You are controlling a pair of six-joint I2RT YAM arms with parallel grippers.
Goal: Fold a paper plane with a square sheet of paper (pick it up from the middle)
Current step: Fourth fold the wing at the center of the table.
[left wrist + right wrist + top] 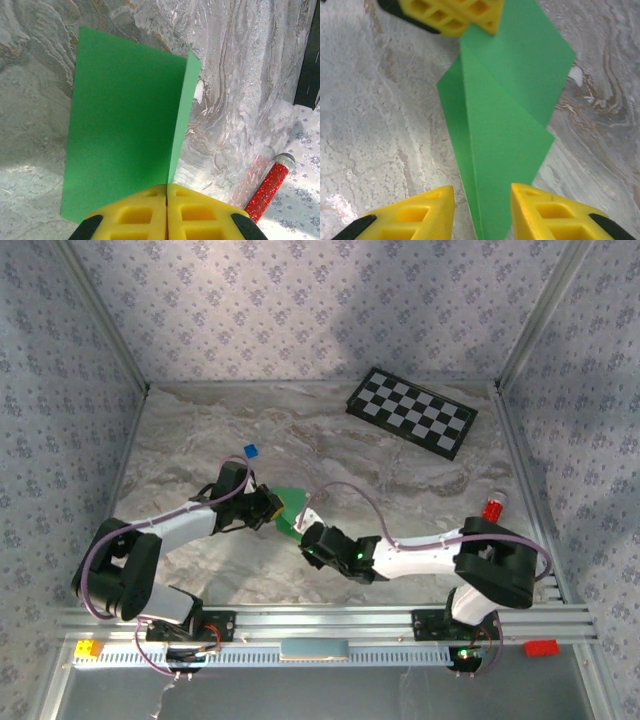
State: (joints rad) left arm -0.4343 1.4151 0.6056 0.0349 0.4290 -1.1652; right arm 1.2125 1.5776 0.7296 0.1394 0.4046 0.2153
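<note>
My left tool (166,192) is clamped on the green paper (120,130), both yellow fingers pressed flat together over its near edge, right where a crease runs. From that wrist I see the paper standing up off the table (200,440), one broad panel spreading to the left of the crease and a narrow flap angling off to the right.

My right tool (482,191) has its jaws apart. The paper's ridge passes down through the gap between the two fingers; I cannot tell whether either finger touches it. From this wrist the paper shows overlapping folded panels that widen to a corner on the right, with the left tool pinching the far end.

In the overhead view the two tools meet near the middle of the table with the paper between them, lifted clear of the marbled surface.

A tiny blue block (251,451) lies on the table just beyond my left arm, apart from the paper. The black-and-white checkerboard (412,412) sits well away at the far right. A red glittery stick (267,192) with a silver cap stands near the right wall, beside my right arm's base. Nothing lies between the tools and the paper.
</note>
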